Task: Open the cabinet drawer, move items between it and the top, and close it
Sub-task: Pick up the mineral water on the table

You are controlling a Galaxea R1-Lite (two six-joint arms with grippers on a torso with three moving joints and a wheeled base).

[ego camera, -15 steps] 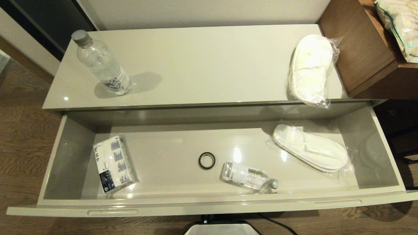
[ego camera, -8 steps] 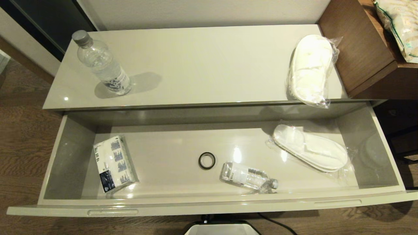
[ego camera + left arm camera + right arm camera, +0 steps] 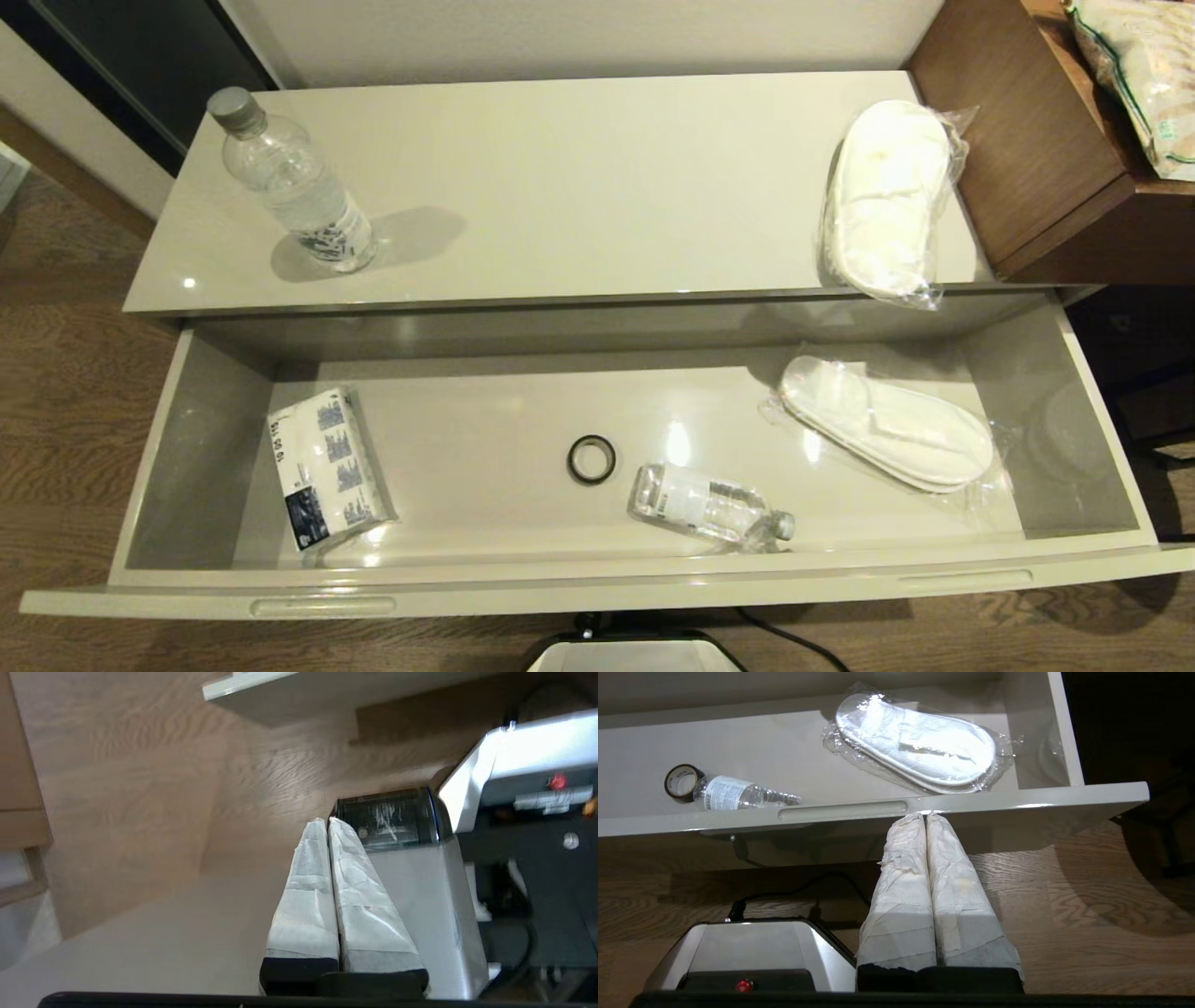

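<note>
The cabinet drawer (image 3: 597, 590) stands pulled open below the top (image 3: 579, 177). On the top a water bottle (image 3: 294, 187) stands upright at the left and a wrapped slipper pair (image 3: 887, 196) lies at the right edge. Inside the drawer lie a second water bottle (image 3: 709, 506) on its side and another wrapped slipper pair (image 3: 887, 425). Neither arm shows in the head view. My left gripper (image 3: 327, 821) is shut and empty, low over the floor beside my base. My right gripper (image 3: 924, 816) is shut and empty, just below the drawer front (image 3: 971, 802).
A tissue pack (image 3: 322, 467) and a small black ring (image 3: 591, 459) lie in the drawer. A brown wooden unit (image 3: 1036, 140) adjoins the top on the right, with a plastic bag (image 3: 1139, 65) on it. My base (image 3: 635, 653) sits by the drawer front.
Nothing in the head view has moved; bottles, slippers and drawer stay where they were.
</note>
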